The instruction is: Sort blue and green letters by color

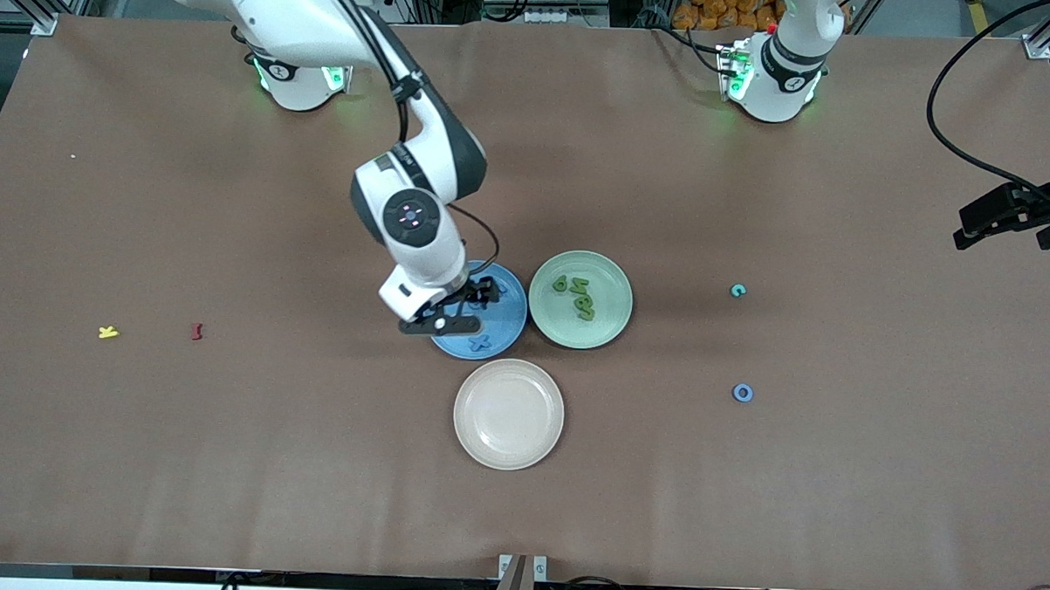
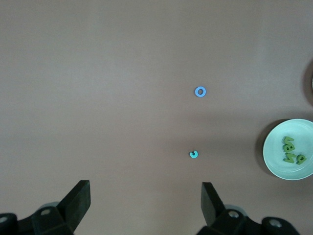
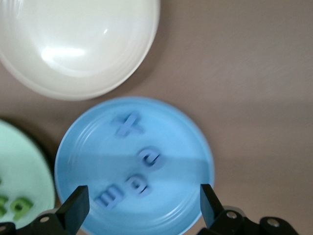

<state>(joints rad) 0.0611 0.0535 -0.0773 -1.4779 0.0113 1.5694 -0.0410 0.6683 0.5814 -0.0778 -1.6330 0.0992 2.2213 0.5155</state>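
Note:
My right gripper hangs open and empty just over the blue plate. In the right wrist view its open jaws frame that plate, which holds several blue letters, among them an X and a rounded letter. The X also shows in the front view. The green plate beside it holds four green letters. A blue O and a teal C lie loose toward the left arm's end. My left gripper is open and empty, high over bare table near the C and the O.
An empty cream plate sits nearer the front camera than the two coloured plates. A yellow letter and a dark red letter lie toward the right arm's end. A black device with a cable juts in at the left arm's end.

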